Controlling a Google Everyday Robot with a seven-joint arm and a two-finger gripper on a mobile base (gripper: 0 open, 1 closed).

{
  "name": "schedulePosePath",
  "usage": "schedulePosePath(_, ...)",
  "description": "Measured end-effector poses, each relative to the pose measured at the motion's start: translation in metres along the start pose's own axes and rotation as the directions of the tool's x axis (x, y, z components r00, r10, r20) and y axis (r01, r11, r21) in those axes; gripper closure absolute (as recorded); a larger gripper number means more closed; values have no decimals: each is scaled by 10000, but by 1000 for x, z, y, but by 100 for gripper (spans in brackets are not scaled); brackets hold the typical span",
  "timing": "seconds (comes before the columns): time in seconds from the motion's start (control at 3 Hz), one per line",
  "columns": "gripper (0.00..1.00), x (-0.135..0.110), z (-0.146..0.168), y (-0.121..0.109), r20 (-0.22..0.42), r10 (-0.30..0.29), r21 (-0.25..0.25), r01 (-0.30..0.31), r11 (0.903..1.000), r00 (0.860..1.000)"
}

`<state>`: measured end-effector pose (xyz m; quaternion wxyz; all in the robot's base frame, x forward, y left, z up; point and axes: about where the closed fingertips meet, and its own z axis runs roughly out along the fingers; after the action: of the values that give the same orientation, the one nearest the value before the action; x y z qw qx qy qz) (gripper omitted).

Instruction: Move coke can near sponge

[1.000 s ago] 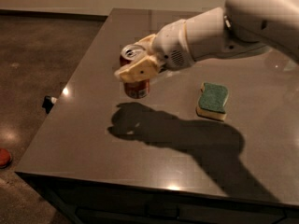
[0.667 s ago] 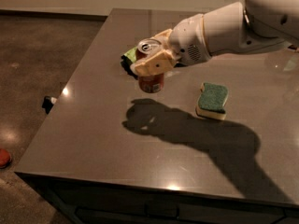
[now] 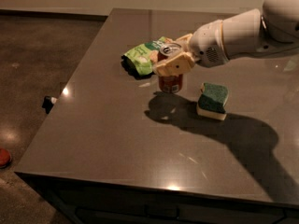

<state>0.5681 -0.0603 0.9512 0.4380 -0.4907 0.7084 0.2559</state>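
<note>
Coke can upright over the table, clamped near its top by the gripper. Tan fingers pinch it front & back. The sponge lies just right of the can, near but apart, green side up. Green snack bag sits behind-left of the can, close to it.

Front finger covers the can's upper wall, so only the rim & lower red part show. Can't tell if the can base touches the table or hangs just above; its shadow starts right under it. Arm is cut off at the right edge. Small dark item on the floor is unclear.

Vs 0.7 s ago: can & gripper are further right, nearer the sponge. The bag is more exposed. Sponge unmoved.
</note>
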Motion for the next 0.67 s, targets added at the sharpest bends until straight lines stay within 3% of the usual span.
schedulePosePath(0.33,100,16,-4,-10,-70,272,196,-271,9994,9996)
schedulePosePath(0.67,82,31,-10,-17,-60,535,511,-531,9973,9986)
